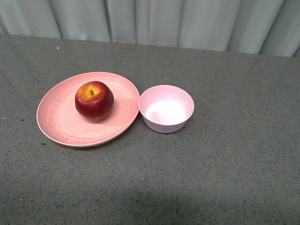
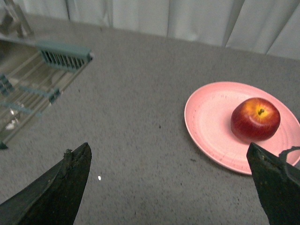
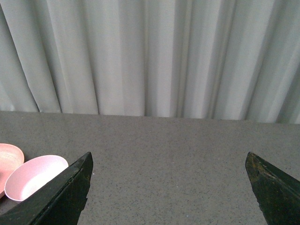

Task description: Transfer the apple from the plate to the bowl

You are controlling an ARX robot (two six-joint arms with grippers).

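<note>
Front view: we see the apple (image 1: 94,100) stem-up on the plate (image 1: 56,122), just past the plate's middle toward the far edge of the counter (image 1: 225,164). The plate lies left of the counter's middle. The bowl (image 1: 166,108) stands upright just beside its right rim, and we can't tell if the rims touch. Curtain (image 1: 164,21) hangs behind the far edge. No arms show here.

Left wrist view: the left gripper (image 2: 168,152) is spread wide with nothing between its fingers and hangs over bare counter. Apple (image 2: 255,118) on plate (image 2: 211,117) lies ahead, off to one side, and a metal rack (image 2: 33,84) is on the other.

Right wrist view: the right gripper (image 3: 168,157) is also spread wide and holds nothing. Bowl (image 3: 33,176) and a sliver of plate (image 3: 7,159) sit near one finger.
</note>
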